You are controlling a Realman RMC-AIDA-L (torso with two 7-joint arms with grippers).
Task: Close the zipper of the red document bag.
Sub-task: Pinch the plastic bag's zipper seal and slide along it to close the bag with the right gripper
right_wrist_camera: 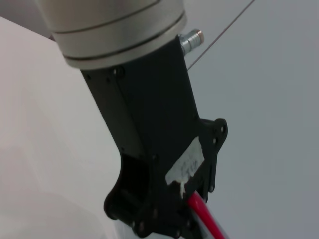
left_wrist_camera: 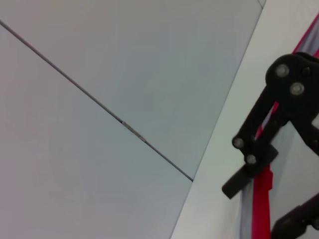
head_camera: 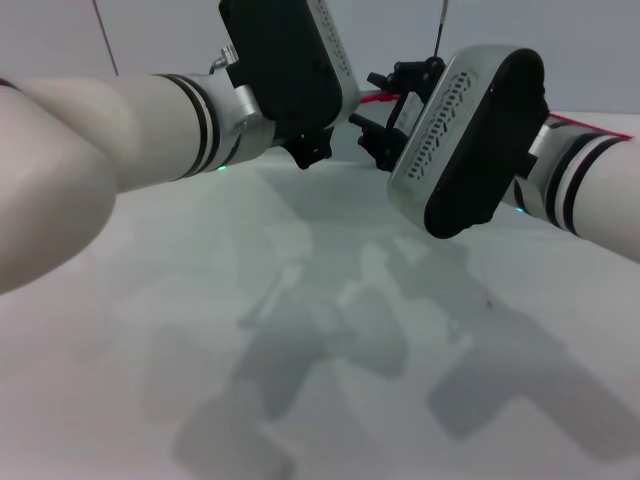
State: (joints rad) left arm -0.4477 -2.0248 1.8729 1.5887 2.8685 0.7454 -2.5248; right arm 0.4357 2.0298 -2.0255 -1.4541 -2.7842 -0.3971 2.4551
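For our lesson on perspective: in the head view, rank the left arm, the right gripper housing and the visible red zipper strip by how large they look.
1. Left arm, largest, but nearest the camera.
2. Right gripper housing, also close.
3. Zipper, smallest: only thin red slivers show, mostly hidden behind the arms.
Nearness inflates the first two, so true sizes stay unsure.

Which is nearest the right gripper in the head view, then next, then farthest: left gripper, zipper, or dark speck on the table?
1. zipper: right beside the right gripper, far across the table.
2. left gripper: just to its left.
3. dark speck: much closer to the robot.
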